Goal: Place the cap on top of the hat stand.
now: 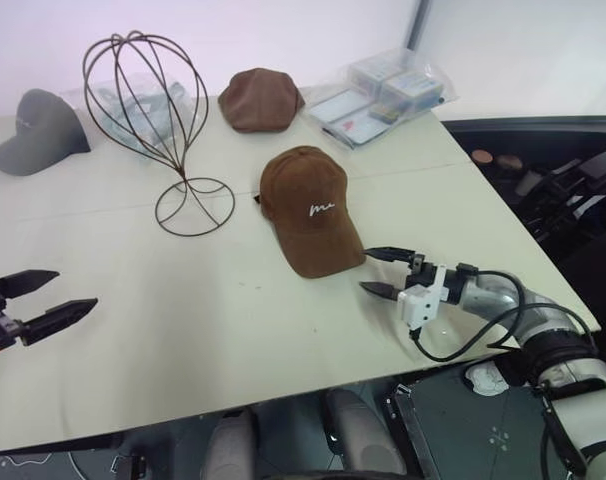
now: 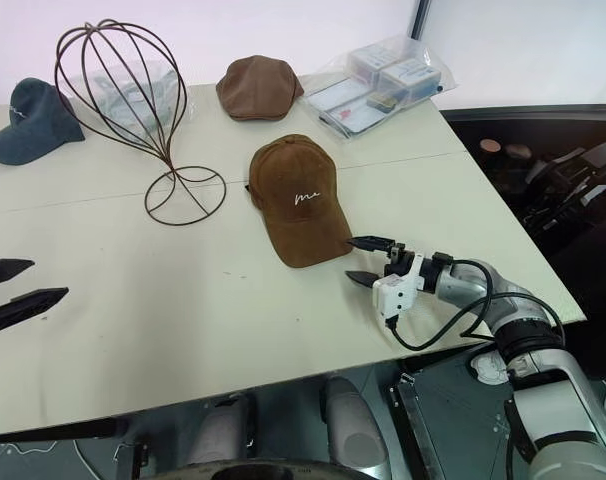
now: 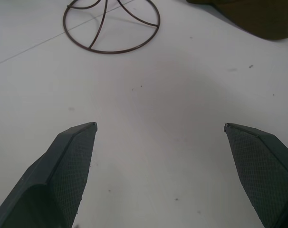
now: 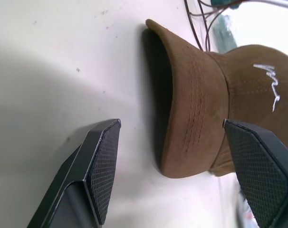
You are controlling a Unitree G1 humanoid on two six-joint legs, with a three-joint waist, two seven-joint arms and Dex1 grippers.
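The cap [image 1: 308, 210] is rust-brown with white cursive stitching and lies on the white table [image 1: 183, 300], brim toward me. The hat stand [image 1: 148, 110], a dark wire head-shaped cage on a ring base, stands to its left, bare. My right gripper [image 1: 373, 272] is open, low over the table just right of the brim's edge, pointing at it without touching; in the right wrist view the brim [image 4: 187, 104] lies ahead between the fingers. My left gripper [image 1: 53, 295] is open at the table's near left, holding nothing, with the stand's ring base [image 3: 110, 23] ahead of it.
A plain brown cap [image 1: 260, 98] and a grey cap [image 1: 38, 130] lie at the back. Clear plastic packets [image 1: 378, 100] sit at the back right, another clear bag behind the stand. The table's right edge runs just beyond my right arm.
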